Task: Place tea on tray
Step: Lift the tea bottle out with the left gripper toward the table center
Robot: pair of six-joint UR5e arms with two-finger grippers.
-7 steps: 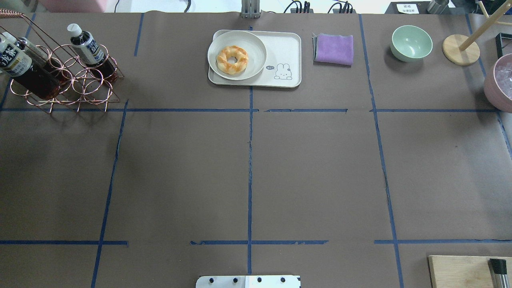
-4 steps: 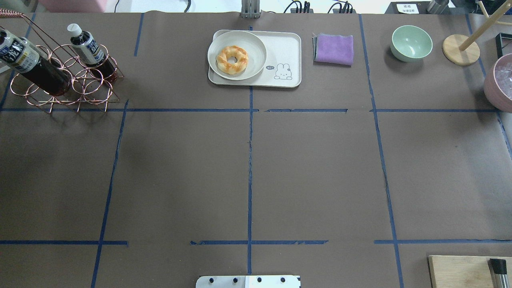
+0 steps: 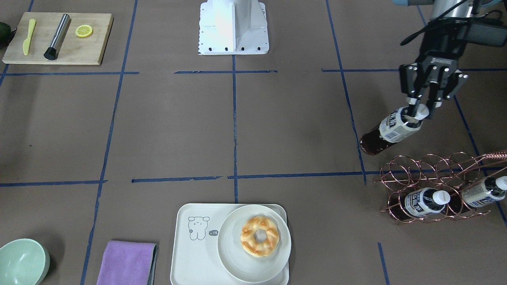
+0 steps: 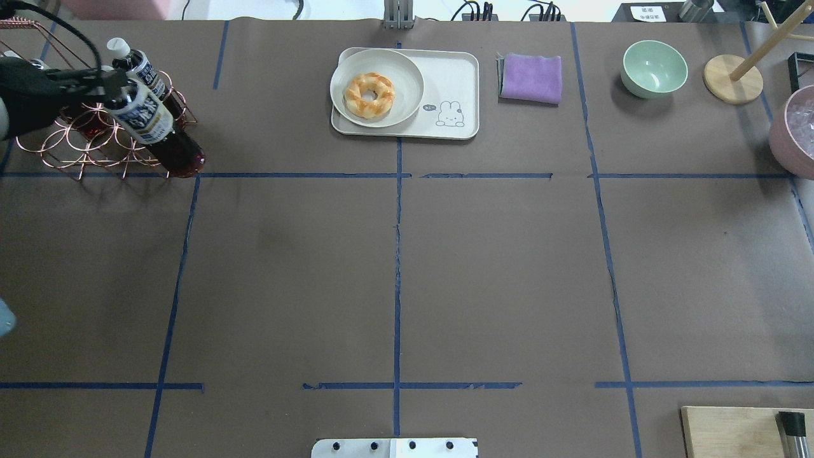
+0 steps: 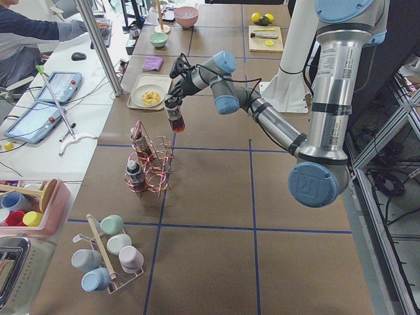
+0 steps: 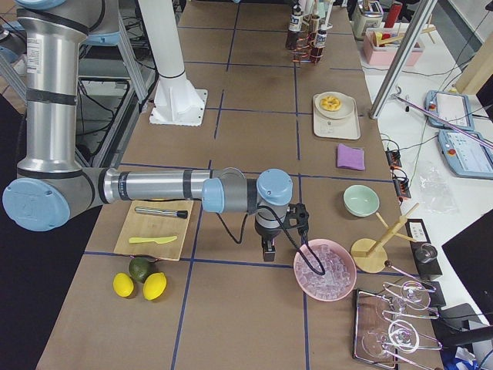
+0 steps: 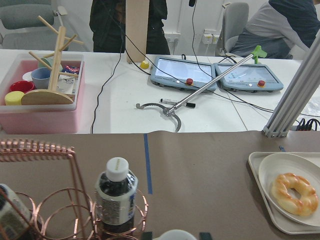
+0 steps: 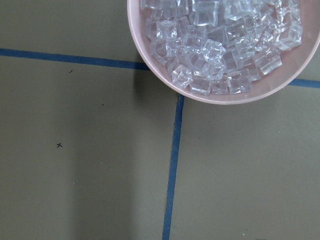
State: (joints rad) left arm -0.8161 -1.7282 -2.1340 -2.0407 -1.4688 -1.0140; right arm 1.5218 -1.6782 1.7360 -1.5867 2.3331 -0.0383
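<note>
My left gripper (image 3: 420,111) is shut on the white cap of a tea bottle (image 3: 390,130) and holds it tilted in the air beside the copper wire rack (image 3: 435,186). In the overhead view the bottle (image 4: 156,130) hangs over the rack's right end, with the gripper (image 4: 113,86) at its top. The cream tray (image 4: 455,83) with the line-drawn animal lies at the far middle, well right of the bottle. A round plate (image 4: 407,70) with a donut fills its left half. My right gripper (image 6: 266,250) shows only in the exterior right view, by the ice bowl; it is open and empty.
Two more bottles (image 3: 424,202) (image 3: 481,192) stay in the rack. A purple cloth (image 4: 531,77), a green bowl (image 4: 654,67), a wooden stand (image 4: 732,78) and a pink bowl of ice (image 4: 795,130) line the far right. A cutting board (image 3: 57,37) lies near the robot's right.
The held bottle has moved right, toward the table's middle. My left gripper has entered the overhead view.
</note>
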